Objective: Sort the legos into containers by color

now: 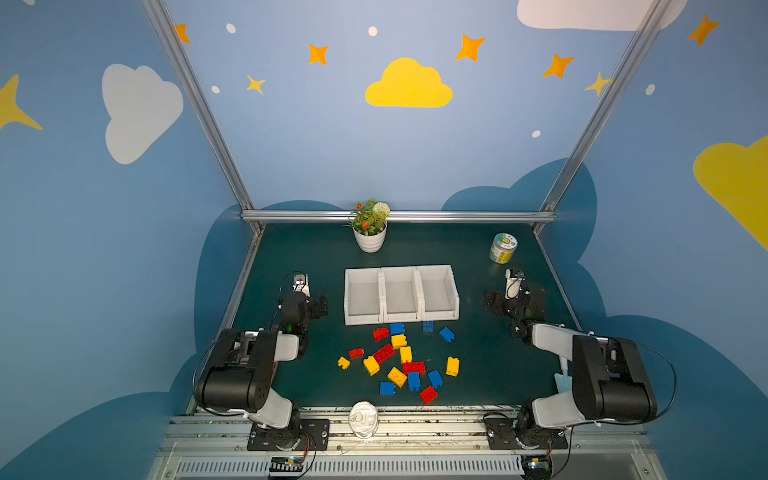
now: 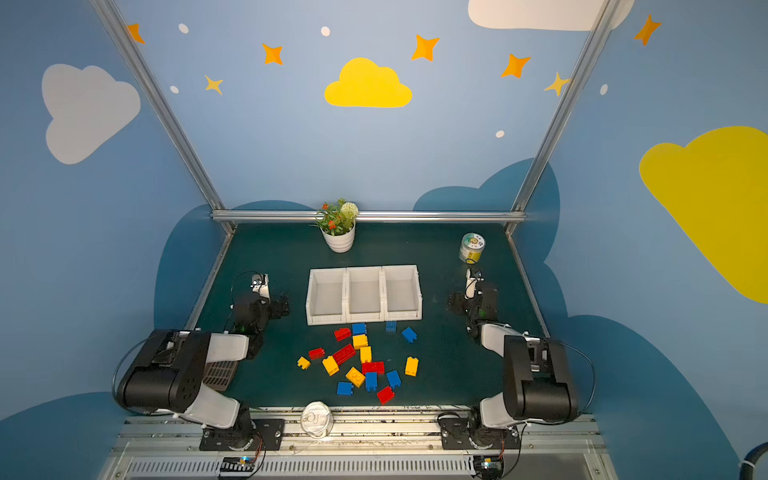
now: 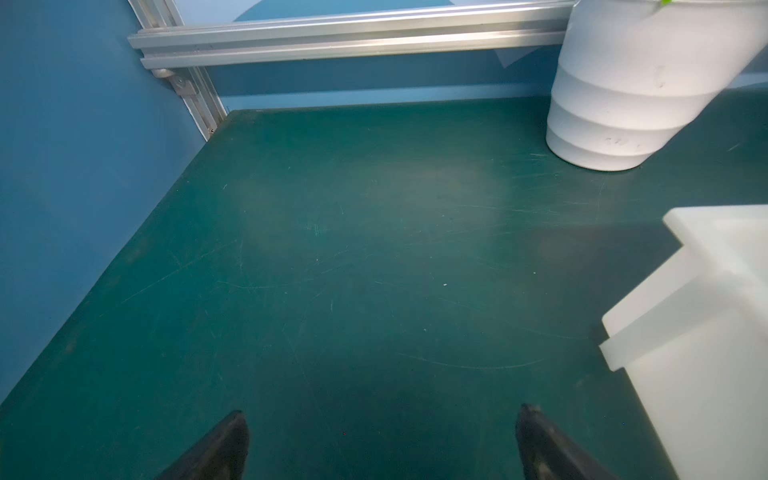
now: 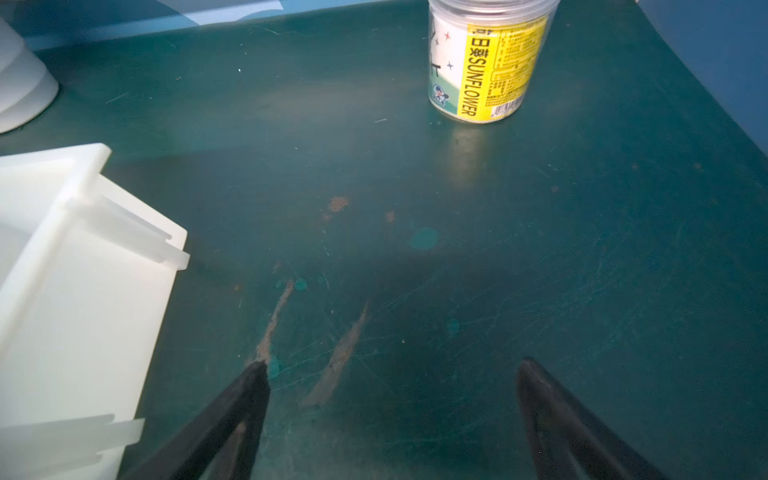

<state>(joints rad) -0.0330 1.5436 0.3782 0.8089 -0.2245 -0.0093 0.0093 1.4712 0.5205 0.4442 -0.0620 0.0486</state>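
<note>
Step zero, by the look: containers [image 1: 401,318] all empty, legos [image 1: 399,361] loose in a heap just in front of them, two blue ones just beside the front wall. Left gripper [image 3: 382,415] sits off the containers' left end, right gripper [image 4: 393,365] off the right end. Both are spread wide, nothing btwn tips. Nxt move prob: reach to the heap, pinch an outlying brick w/ clearance.
</note>
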